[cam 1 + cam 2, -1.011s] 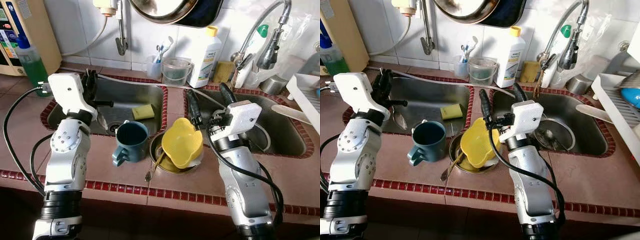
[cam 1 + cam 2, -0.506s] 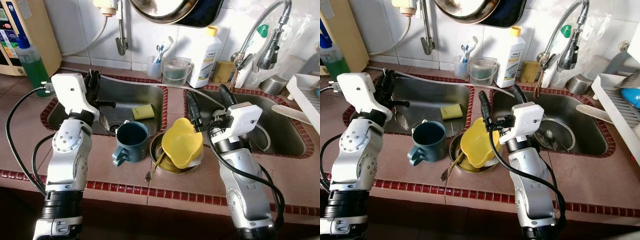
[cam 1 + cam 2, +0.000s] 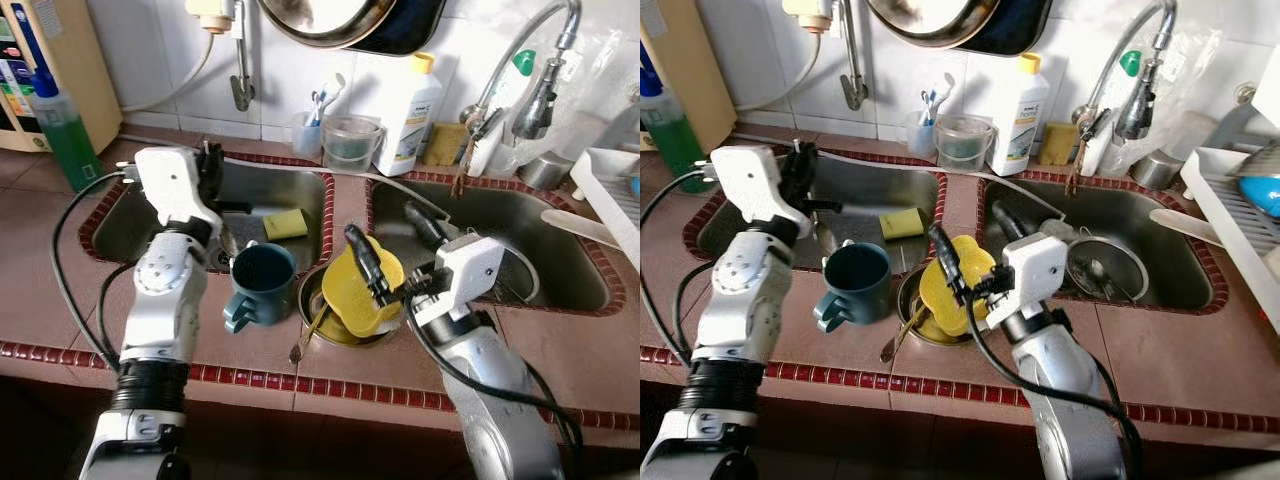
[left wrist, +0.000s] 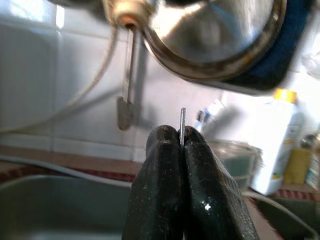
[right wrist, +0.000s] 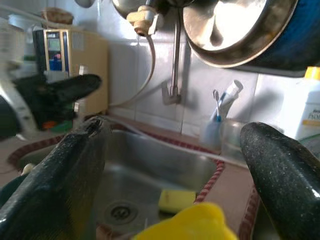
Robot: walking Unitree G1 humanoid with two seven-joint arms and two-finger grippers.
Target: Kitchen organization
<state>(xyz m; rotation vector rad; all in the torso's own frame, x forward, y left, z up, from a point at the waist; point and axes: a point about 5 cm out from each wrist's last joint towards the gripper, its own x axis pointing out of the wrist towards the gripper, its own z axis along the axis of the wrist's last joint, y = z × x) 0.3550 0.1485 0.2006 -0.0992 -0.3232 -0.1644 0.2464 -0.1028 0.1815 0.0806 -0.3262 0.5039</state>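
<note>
A yellow bowl (image 3: 365, 300) lies tilted in a metal bowl (image 3: 318, 300) on the tiled counter between the two sinks, with a spoon (image 3: 311, 332) in the metal bowl. My right gripper (image 3: 380, 222) is open just above the yellow bowl: one finger (image 3: 365, 265) crosses the bowl, the other reaches toward the right sink. Its wrist view shows the yellow rim (image 5: 192, 225) low between the wide jaws. A teal mug (image 3: 260, 282) stands left of the bowls. My left gripper (image 3: 210, 162) hangs over the left sink, shut on the handle of a metal spoon (image 4: 183, 122).
A yellow sponge (image 3: 286, 222) lies in the left sink (image 3: 290, 185). A white bottle (image 3: 410, 105), clear tub (image 3: 350, 142) and toothbrush cup stand at the tiled wall. A green bottle (image 3: 62, 125) is far left, a faucet (image 3: 520, 70) and dish rack (image 3: 615, 190) on the right. A pan hangs overhead.
My right arm has swung left and toward me, bringing its open gripper from the right sink's edge to over the yellow bowl. The left arm has shifted right along the left sink.
</note>
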